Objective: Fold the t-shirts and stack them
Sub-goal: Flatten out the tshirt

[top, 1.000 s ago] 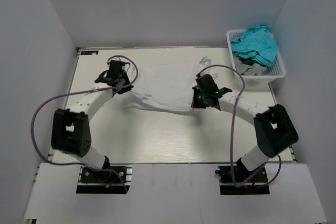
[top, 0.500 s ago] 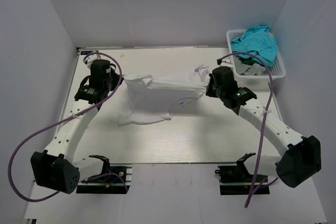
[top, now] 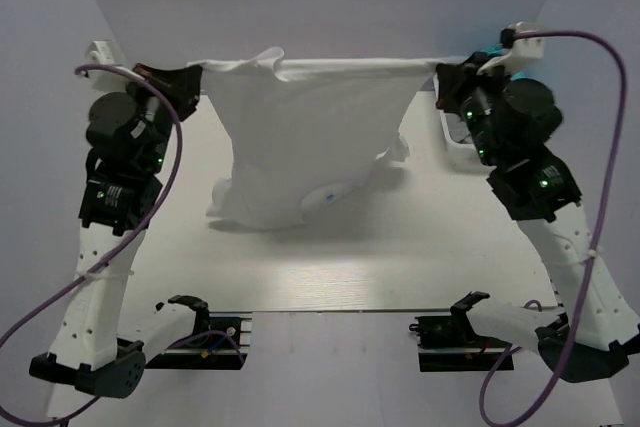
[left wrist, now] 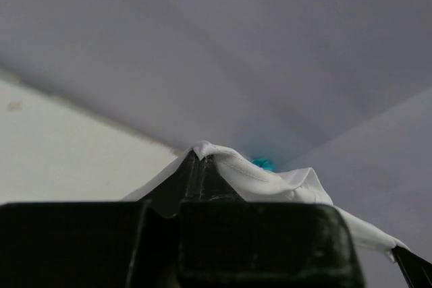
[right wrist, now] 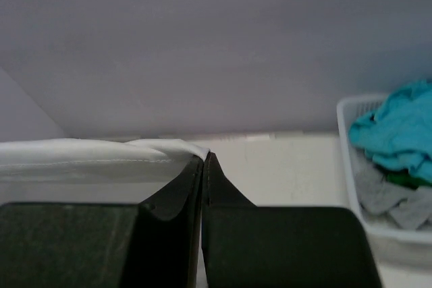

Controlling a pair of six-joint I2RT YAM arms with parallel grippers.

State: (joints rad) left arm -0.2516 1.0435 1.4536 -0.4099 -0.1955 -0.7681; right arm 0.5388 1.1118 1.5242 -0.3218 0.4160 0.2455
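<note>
1. the shirt (top: 310, 127) hangs spread between the two claws. its top edge is pulled nearly straight and level, high above the bench (top: 420, 247).
2. the left claw (top: 197, 82) is pinched tight on the shirt's top left corner. in the left wrist view the white hem bunches over the closed tips.
3. the right claw (top: 441, 87) is pinched tight on the top right corner. in the right wrist view a hemmed edge runs off to the left from the tips.
4. below the stretched edge the cloth narrows. its lower part lies crumpled on the bench, left of centre.
5. a small light-blue tag (top: 329, 191) shows on the cloth near the bottom.
6. a small fold stands up from the top edge, nearer the left claw.
7. both arms are raised tall, the left at the bench's left side and the right at its right side.
8. a white basket (right wrist: 351, 116) sits at the far right of the bench. it holds teal cloth (right wrist: 398, 129) on top of grey cloth (right wrist: 381, 193). in the top view the right arm covers most of it.
</note>
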